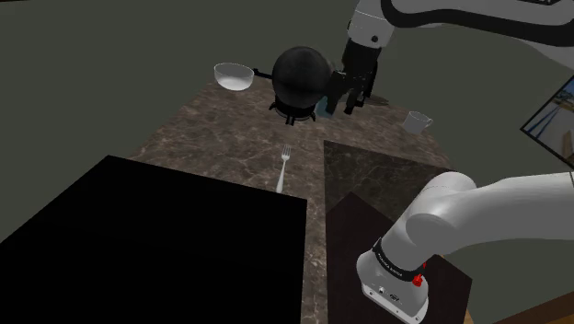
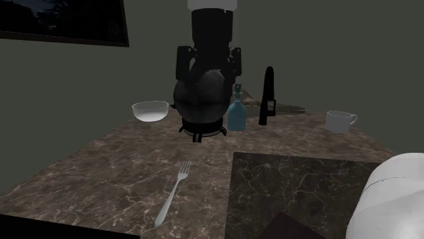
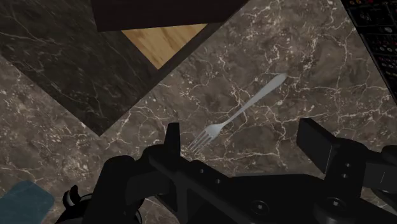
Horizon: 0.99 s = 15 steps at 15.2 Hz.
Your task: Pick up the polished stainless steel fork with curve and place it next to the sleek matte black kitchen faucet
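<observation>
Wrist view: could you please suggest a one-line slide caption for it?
Open all-black two-finger gripper hovers above a curved silver metal fork lying on the brown marbled countertop.

A brown veined marble countertop (image 2: 102, 183) is carrying a slim silver fork (image 2: 173, 193) at the second exterior view's lower centre and a clear glass bowl (image 2: 150, 111) at upper left.

The fork (image 3: 242, 112) is shiny silvery metal; the countertop (image 3: 318, 63) is smooth, veined brown marble.

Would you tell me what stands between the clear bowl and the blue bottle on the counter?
A round black vessel on a small stand, as the second exterior view shows.
</observation>
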Tool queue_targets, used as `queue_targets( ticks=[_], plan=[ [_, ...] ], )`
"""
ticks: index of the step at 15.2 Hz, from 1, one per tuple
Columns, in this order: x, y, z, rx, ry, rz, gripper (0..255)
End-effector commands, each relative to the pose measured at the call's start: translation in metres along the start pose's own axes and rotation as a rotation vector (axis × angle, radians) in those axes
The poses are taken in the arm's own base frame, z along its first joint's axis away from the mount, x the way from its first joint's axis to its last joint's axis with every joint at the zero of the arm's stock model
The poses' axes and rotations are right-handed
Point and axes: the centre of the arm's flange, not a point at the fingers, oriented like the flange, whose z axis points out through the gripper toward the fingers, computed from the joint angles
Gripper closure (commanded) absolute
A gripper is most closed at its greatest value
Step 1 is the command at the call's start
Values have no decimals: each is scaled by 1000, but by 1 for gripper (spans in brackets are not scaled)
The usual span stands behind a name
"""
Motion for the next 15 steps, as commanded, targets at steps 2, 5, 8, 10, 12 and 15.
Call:
queue_targets(
  ticks=[2, 5, 8, 10, 12, 15],
  plan=[
    [5, -3, 12, -1, 3, 47, 0],
    [21, -12, 46, -2, 12, 187, 0],
    [39, -19, 80, -4, 20, 328, 0],
    [51, -22, 103, -5, 26, 422, 0],
    [64, -24, 126, -7, 32, 516, 0],
    [84, -24, 160, -8, 41, 656, 0]
  ],
)
